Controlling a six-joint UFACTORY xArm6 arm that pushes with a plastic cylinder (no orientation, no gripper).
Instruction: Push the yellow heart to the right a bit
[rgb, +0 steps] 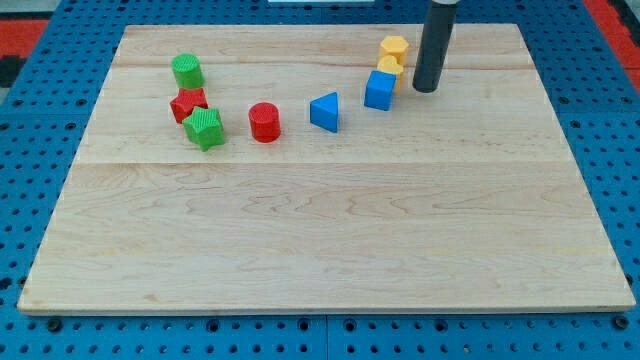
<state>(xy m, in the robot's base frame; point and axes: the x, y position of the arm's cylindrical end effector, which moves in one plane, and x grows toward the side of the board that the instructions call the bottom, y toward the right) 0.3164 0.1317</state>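
Two yellow blocks sit near the view's top, right of centre. The upper one (394, 46) looks like a hexagon. The lower one (389, 67) looks like the yellow heart and touches the blue cube (379, 90) just below it. My tip (427, 89) rests on the board to the right of the yellow heart and the blue cube, a small gap away. The rod rises to the view's top edge.
A blue triangle (324, 110) lies left of the blue cube, and a red cylinder (264, 121) further left. A green cylinder (187, 71), a red star (188, 103) and a green star (203, 128) cluster at the view's left. The wooden board (320, 230) sits on a blue pegboard.
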